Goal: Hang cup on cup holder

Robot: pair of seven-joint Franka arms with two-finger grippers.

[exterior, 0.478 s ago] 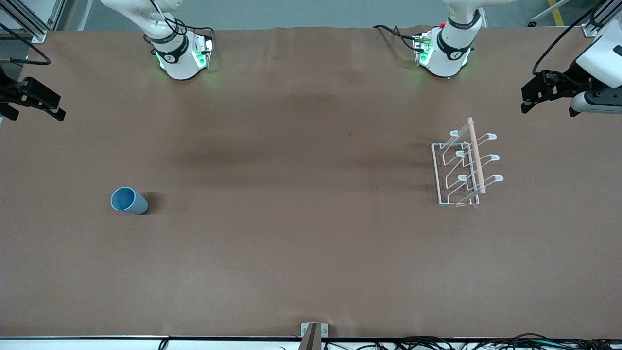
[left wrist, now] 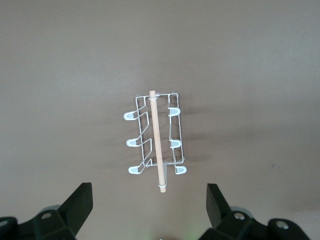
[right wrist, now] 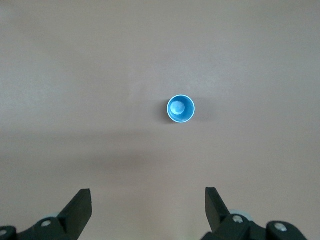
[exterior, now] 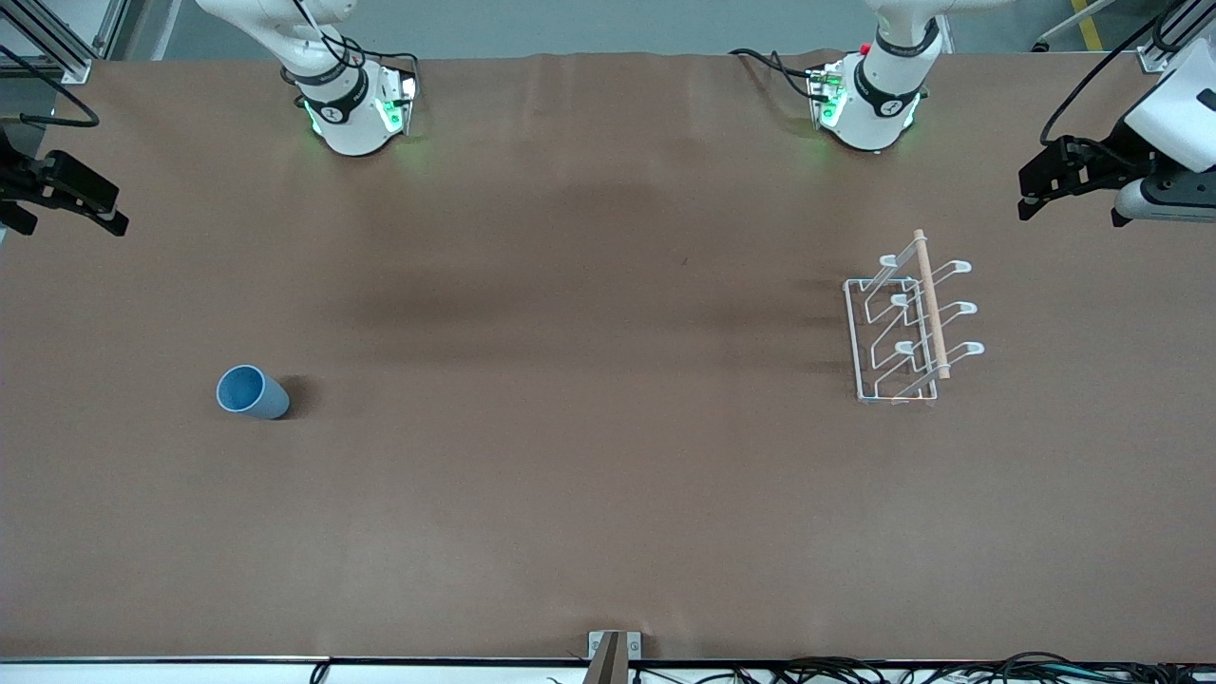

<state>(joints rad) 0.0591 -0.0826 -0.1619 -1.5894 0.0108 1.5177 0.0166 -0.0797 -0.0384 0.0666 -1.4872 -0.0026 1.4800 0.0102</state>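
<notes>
Nothing moved yet: cup and rack untouched, both pincers wide and waiting

Nothing on the counter point(exterior: 608, 494) has shifted against half a second ago. The cup point(exterior: 252, 391) stands upright in the same spot toward the right arm's end, and the cup holder point(exterior: 907, 328) sits as it did toward the left arm's end, well apart from the cup. The left pincer point(exterior: 1031, 195) has stayed put at the counter's edge, and the right pincer point(exterior: 90, 209) looks as it was. For the task this reads as the very start; no prong carries anything, and the cup has yet to be picked up.

Both arms are held high and outward, each hand near its own end of the counter. The right wrist view looks straight down on the cup point(right wrist: 180, 108), mouth upward, with the right pincer point(right wrist: 147, 210) spread wide and empty, its fingers point(right wrist: 80, 205) well clear of the rim. The left wrist view looks down on the cup holder point(left wrist: 155, 142), its wooden rod point(left wrist: 156, 140) running along the top between the two rows of prongs, and the left pincer point(left wrist: 147, 210) likewise spread with nothing between its fingers. The right arm seems the likelier one to fetch the cup, being on its side.
</notes>
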